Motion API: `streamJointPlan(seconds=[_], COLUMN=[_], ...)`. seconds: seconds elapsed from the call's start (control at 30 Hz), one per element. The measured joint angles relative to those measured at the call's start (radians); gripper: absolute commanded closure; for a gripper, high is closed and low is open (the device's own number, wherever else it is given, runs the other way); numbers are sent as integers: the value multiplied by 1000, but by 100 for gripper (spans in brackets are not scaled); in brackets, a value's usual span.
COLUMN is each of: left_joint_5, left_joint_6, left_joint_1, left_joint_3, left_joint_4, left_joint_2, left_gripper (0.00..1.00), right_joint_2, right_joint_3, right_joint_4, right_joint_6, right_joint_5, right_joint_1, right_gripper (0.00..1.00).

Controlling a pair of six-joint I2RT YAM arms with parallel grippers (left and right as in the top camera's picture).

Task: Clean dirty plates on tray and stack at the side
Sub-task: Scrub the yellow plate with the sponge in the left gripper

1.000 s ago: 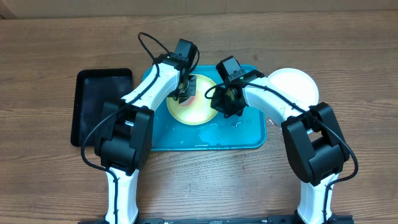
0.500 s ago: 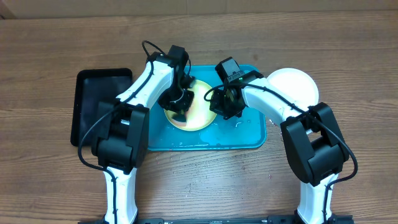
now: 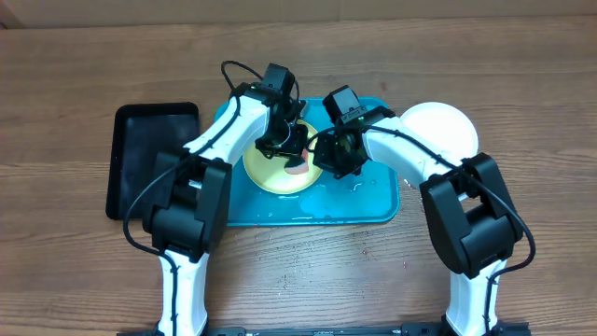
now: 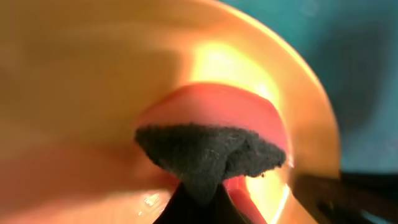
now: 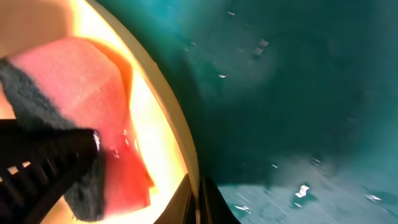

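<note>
The yellow-green plate [image 3: 266,173] lies on the turquoise tray [image 3: 364,201], left of its middle. My left gripper [image 3: 291,147] is shut on a pink sponge with a dark scouring side [image 4: 211,152] and presses it onto the plate [image 4: 74,74]. My right gripper [image 3: 334,161] is shut on the plate's right rim [image 5: 180,143], one finger on each side. The sponge also shows in the right wrist view [image 5: 81,68]. A white plate [image 3: 438,126] sits on the table just right of the tray. The pale blue plate is not in view.
A smaller black tray [image 3: 154,159] lies on the table left of the turquoise tray. Water drops and wet streaks lie on the tray floor [image 5: 298,193] near the right gripper. The table is brown wood.
My left gripper swept the sponge from the plate's top to its lower left, then across to the lower right. The plate shifted slightly. The right gripper kept its hold on the rim.
</note>
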Motion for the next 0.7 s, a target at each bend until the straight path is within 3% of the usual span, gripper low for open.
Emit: streamJointPlan(seconds=[0.2, 0.33, 0.43, 0.57, 0.7], left_joint_5=[-335, -401, -298, 39, 191], left_joint_6=[-212, -235, -123, 141, 215], left_joint_1=[-10, -10, 2, 33, 20], left_joint_3=[16, 17, 17, 6, -1], left_joint_4=[-105, -201, -240, -285, -207], left_joint_2=[-11, -11, -11, -10, 0], left_gripper=[96, 96, 96, 96, 96], right_joint_2=[1, 1, 1, 1, 1], right_joint_3=[0, 0, 0, 0, 0], right_joint_4=[-1, -7, -20, -22, -21], right_joint_6=[0, -4, -12, -19, -18], right_joint_5=[-16, -27, -26, -27, -29], right_joint_1=[3, 10, 11, 10, 10], right_gripper=[96, 96, 96, 96, 96])
